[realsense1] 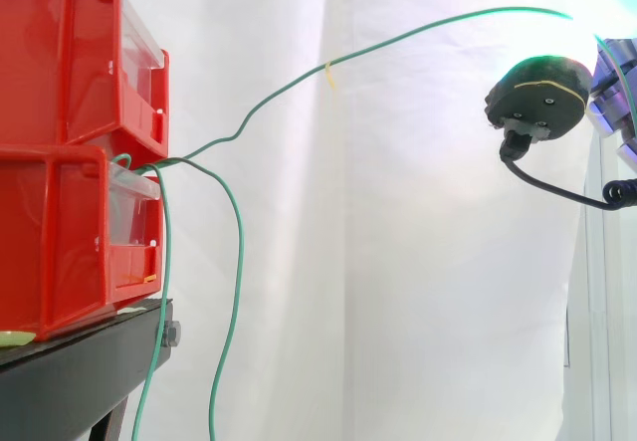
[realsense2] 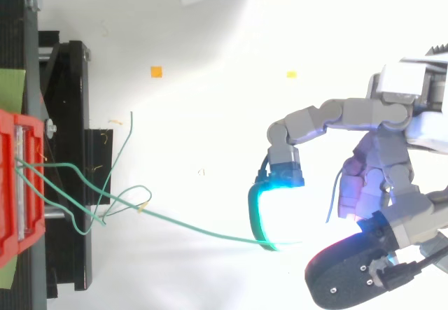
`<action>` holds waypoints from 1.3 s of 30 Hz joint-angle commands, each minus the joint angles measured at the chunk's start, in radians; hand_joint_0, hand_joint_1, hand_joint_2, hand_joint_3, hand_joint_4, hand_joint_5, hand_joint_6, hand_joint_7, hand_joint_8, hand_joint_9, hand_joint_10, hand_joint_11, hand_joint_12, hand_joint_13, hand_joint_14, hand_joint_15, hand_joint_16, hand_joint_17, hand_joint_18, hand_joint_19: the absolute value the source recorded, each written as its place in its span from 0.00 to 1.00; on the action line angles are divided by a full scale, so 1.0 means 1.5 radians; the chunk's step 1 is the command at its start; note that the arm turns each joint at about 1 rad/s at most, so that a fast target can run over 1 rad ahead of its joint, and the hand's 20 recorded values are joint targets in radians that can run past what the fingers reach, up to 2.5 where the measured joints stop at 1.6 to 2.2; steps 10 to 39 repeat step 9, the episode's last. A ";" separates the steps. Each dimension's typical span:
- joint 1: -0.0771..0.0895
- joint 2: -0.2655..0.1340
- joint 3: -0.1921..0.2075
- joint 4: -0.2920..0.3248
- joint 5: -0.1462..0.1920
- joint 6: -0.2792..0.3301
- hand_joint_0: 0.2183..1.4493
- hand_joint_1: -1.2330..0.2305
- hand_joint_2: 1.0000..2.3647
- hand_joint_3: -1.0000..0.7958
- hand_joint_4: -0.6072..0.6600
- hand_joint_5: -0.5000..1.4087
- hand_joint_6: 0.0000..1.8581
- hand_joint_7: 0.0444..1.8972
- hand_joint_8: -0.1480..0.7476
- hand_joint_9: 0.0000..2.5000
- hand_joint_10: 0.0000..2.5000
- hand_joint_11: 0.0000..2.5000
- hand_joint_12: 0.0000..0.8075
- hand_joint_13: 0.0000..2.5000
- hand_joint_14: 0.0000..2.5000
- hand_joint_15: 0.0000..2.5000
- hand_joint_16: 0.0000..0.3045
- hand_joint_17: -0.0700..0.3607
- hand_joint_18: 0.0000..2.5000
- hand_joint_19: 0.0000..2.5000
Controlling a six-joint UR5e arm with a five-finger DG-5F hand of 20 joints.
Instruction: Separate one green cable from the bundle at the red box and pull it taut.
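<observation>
Curled fingers of the hand (realsense2: 388,152) appeared to pinch one green cable (realsense2: 210,229) at a cyan-glowing fingertip (realsense2: 280,182), held high and well apart from the bins. Beyond it the cable ran in a slack, kinked curve to the lower red box (realsense1: 60,232), where it crossed two other green cables (realsense1: 240,262) that hung down beside the black stand (realsense1: 70,381). Drawn tighter, it looked liable to slip from the pads or, snagging at that crossing, to drag its neighbours out too.

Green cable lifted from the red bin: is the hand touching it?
Touching. In the top view the green cable runs from the red bin straight into the hand's glowing fingertips and runs on past them.
</observation>
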 commanded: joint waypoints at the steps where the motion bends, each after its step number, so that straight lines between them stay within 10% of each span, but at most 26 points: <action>1: 0.000 0.000 0.000 0.000 0.000 0.000 0.41 0.27 0.01 0.44 0.49 0.34 0.27 0.74 0.35 0.79 0.01 0.27 0.41 0.60 0.01 0.27 0.10 0.32 0.43 0.25; 39: 0.000 0.000 0.000 0.000 0.000 0.000 0.41 0.27 0.01 0.44 0.49 0.33 0.28 0.74 0.36 0.79 0.01 0.27 0.41 0.60 0.01 0.28 0.10 0.32 0.43 0.25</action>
